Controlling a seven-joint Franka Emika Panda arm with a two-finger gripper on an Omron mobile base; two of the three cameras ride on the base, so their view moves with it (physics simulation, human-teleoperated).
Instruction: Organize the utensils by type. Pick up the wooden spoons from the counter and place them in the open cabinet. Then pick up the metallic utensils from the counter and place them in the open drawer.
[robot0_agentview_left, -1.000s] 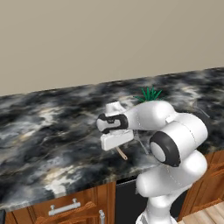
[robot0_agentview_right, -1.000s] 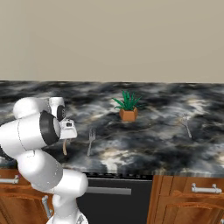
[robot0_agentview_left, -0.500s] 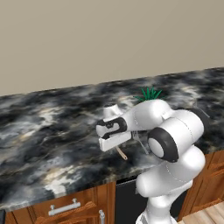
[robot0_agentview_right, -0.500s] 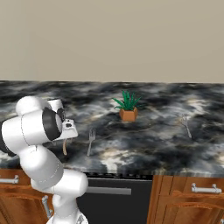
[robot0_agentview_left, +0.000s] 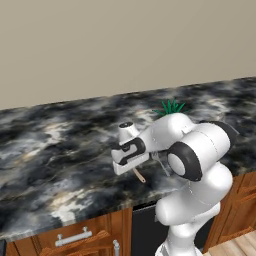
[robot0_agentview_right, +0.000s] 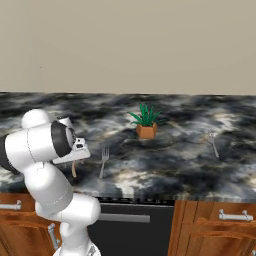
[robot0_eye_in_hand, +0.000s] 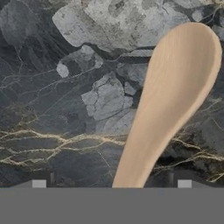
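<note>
Wooden spoon (robot0_eye_in_hand: 170, 100) flat on dark marbled desk (robot0_agentview_left: 60, 150), right under wide-open jaws holding nothing. Grey fork (robot0_agentview_right: 103, 161) close by, potted plant (robot0_agentview_right: 145, 121) farther back.

Tan wooden spoon (robot0_eye_in_hand: 170, 100); black counter (robot0_eye_in_hand: 65, 109), white-grey marbling; grey fork (robot0_agentview_right: 103, 161).

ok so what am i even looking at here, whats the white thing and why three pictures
The white thing is a robot arm in a simulated kitchen. Two pictures come from cameras behind it, one on its left and one on its right. The third comes from a camera on its hand, looking down. On the dark marbled counter lie a fork, a second metal utensil farther right, and a small potted plant. The hand camera shows a wooden spoon lying on the counter just below the end effector, which is open and holds nothing.
</note>
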